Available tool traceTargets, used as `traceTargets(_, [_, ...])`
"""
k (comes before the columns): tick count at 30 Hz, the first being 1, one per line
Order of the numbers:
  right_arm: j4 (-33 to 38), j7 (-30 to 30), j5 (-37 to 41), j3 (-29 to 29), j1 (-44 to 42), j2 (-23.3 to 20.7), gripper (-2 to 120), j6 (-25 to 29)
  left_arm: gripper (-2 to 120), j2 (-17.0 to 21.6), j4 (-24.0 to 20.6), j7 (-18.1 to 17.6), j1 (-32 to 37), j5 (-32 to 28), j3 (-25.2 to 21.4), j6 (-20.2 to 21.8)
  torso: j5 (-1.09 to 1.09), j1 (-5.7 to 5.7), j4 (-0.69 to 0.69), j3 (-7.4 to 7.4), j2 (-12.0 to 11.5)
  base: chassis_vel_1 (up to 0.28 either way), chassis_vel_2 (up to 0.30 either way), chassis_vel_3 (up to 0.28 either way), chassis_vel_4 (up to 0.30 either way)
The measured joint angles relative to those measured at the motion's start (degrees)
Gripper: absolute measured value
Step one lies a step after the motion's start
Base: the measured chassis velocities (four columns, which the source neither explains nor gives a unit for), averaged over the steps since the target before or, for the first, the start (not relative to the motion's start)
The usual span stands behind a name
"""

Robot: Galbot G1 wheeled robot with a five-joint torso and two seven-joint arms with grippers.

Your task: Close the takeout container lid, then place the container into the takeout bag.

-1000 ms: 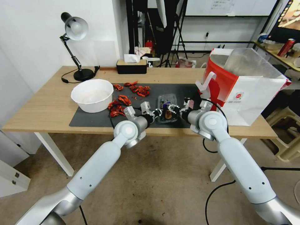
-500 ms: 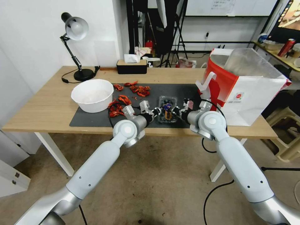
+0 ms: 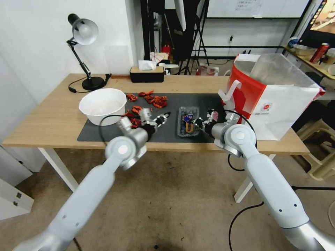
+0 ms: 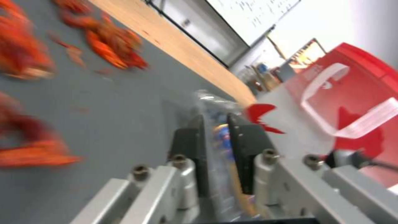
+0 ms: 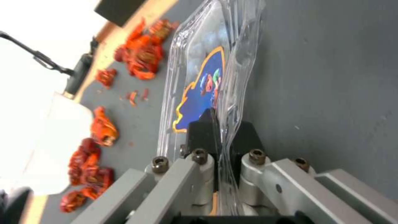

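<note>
Clear lid (image 5: 215,65) in right tool (image 5: 222,137)

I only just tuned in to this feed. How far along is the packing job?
Done: the lid looks folded down flat over the container on the mat. In hand: the right tool pinches the container's edge; the left tool sits apart from it, beside the red scraps. Left: the container is not yet in the bag, which stands open to its right.

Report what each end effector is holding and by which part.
Right end effector: shut on the takeout container, pinching its clear plastic rim. Left end effector: holds nothing, apart from the container.
</note>
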Motion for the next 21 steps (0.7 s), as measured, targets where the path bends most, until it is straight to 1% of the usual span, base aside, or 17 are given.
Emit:
traceTargets(1, [0.00,0.00,0.00,0.00,0.00,0.00,0,0.00,17,0.00,0.00,0.00,0.00,0.00,0.00,0.00,0.00,0.00,0.00,0.00,0.00,0.000,0.000,0.000,0.000])
traceTargets(3, [0.93,-0.94,-0.12,0.11,0.07,-0.37,0,0.18,26,1.59,-3.11,1.26,4.89,5.86,-2.18,-1.30,0.01,0.01,0.00,0.00,0.00,0.000,0.000,0.000,0.000])
traceTargets(4, [1.17,-1.25,-0.27,0.11,0.12,-0.47,0,0.24,28,1.86,-3.82,1.56,6.09,7.36,-2.71,-1.67,0.02,0.00,0.00,0.00,0.00,0.000,0.000,0.000,0.000])
traceTargets(5, [1.17,-1.25,-0.27,0.11,0.12,-0.47,0,0.24,28,1.86,-3.82,1.56,6.09,7.36,-2.71,-1.67,0.02,0.00,0.00,0.00,0.00,0.000,0.000,0.000,0.000])
traceTargets(6, [1.28,-1.41,-0.38,0.11,0.16,-0.51,0,0.27,34,1.95,-4.08,1.65,6.57,7.85,-2.92,-1.76,0.01,0.01,-0.01,0.00,0.00,0.000,0.000,0.000,0.000])
traceTargets(7, [1.72,-2.12,-0.98,0.11,0.25,-0.72,0,0.38,41,2.33,-5.60,2.22,9.32,11.42,-4.19,-2.45,-0.01,0.00,-0.01,0.00,0.00,0.000,0.000,0.000,0.000])
traceTargets(8, [2.10,-2.78,-1.60,0.07,0.28,-0.86,0,0.45,45,2.54,-6.59,2.96,11.41,14.42,-5.37,-3.20,0.00,0.00,-0.01,0.00,0.00,0.000,0.000,0.000,0.000])
traceTargets(9, [2.10,-2.78,-1.60,0.07,0.28,-0.86,0,0.45,45,2.54,-6.59,2.96,11.41,14.42,-5.37,-3.20,0.00,0.00,-0.01,0.00,0.00,0.000,0.000,0.000,0.000])
traceTargets(10, [2.58,-3.68,-2.73,-0.04,0.29,-1.02,0,0.56,51,2.75,-7.73,4.16,14.26,17.80,-6.97,-4.06,0.02,0.00,0.00,0.00,0.00,0.000,0.000,0.000,0.000])
traceTargets(12, [3.90,-6.86,-6.59,-0.45,0.29,-1.53,0,1.54,60,2.89,-10.34,6.66,20.94,24.30,-11.01,-6.29,-0.01,0.00,0.00,0.00,0.00,0.000,0.000,0.000,0.000])
traceTargets(13, [4.67,-8.65,-8.85,-0.76,0.30,-1.81,0,2.48,65,2.96,-11.89,8.00,24.48,27.62,-13.27,-7.88,0.02,0.00,0.00,0.00,0.01,0.000,0.000,0.000,0.000])
traceTargets(14, [4.67,-8.65,-8.85,-0.76,0.30,-1.81,0,2.48,65,2.96,-11.89,8.00,24.48,27.62,-13.27,-7.88,0.02,0.00,0.00,0.00,0.01,0.000,0.000,0.000,0.000])
traceTargets(16, [6.39,-12.10,-15.27,-1.29,0.77,-2.39,0,5.35,73,2.96,-13.81,10.41,31.10,35.36,-17.25,-12.05,0.02,0.00,0.01,-0.01,0.00,0.000,0.000,0.000,0.000])
traceTargets(17, [7.09,-13.22,-17.80,-1.29,0.95,-2.60,0,6.40,78,2.88,-14.30,10.65,32.67,37.36,-18.21,-13.03,0.01,0.00,0.01,-0.01,0.00,0.000,0.000,0.000,0.000])
traceTargets(18, [7.09,-13.22,-17.80,-1.29,0.95,-2.60,0,6.40,78,2.88,-14.30,10.65,32.67,37.36,-18.21,-13.03,0.01,0.00,0.01,-0.01,0.00,0.000,0.000,0.000,0.000])
traceTargets(19, [7.84,-14.30,-20.40,-1.28,1.29,-2.85,0,7.71,83,2.57,-14.71,10.88,34.49,39.21,-19.38,-14.04,0.01,0.00,-0.02,-0.01,0.00,0.000,0.000,0.000,0.000])
traceTargets(21, [8.93,-16.18,-23.86,-1.17,2.44,-3.32,0,11.02,93,1.35,-14.93,11.26,37.02,42.58,-21.55,-16.18,0.02,0.00,-0.01,-0.01,0.00,0.000,0.000,0.000,0.000])
